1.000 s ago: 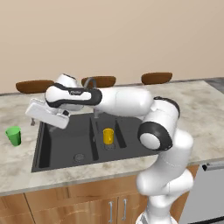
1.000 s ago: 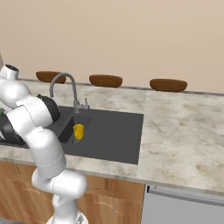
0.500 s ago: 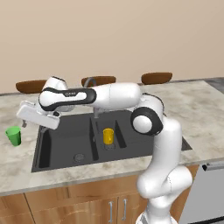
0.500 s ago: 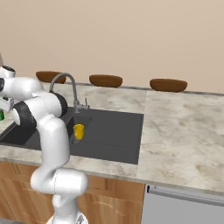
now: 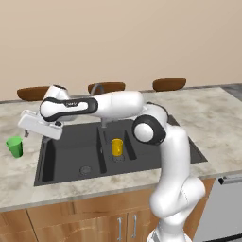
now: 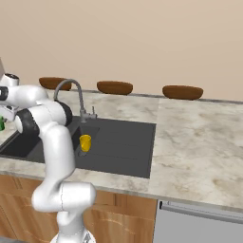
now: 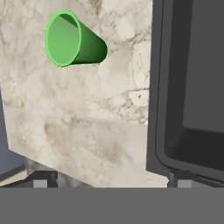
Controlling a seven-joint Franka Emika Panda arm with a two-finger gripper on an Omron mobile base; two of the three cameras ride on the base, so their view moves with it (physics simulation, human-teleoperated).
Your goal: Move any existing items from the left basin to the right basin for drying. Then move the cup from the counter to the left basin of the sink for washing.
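Observation:
The green cup (image 5: 15,146) stands upright on the counter (image 5: 19,175), left of the sink (image 5: 71,177). My gripper (image 5: 27,133) hangs open just right of and above the cup, over the sink's left rim. In the hand view the cup (image 7: 74,39) sits at the upper left, well ahead of the gripper (image 7: 111,183), with nothing between the wide-apart fingertips (image 7: 40,183). The left basin (image 5: 66,149) shows only its drain. A yellow-orange cup (image 5: 116,146) stands in the narrow right basin (image 5: 124,160).
The grey gooseneck faucet (image 6: 71,90) rises behind the sink, partly hidden by my arm in the left base view. Three brown stool tops (image 6: 114,87) line the far counter edge. The counter's left end (image 7: 8,131) drops off near the cup.
The arm has swung left from over the left basin to the sink's left rim, closer to the green cup. The jaws stayed open. Neither cup has moved.

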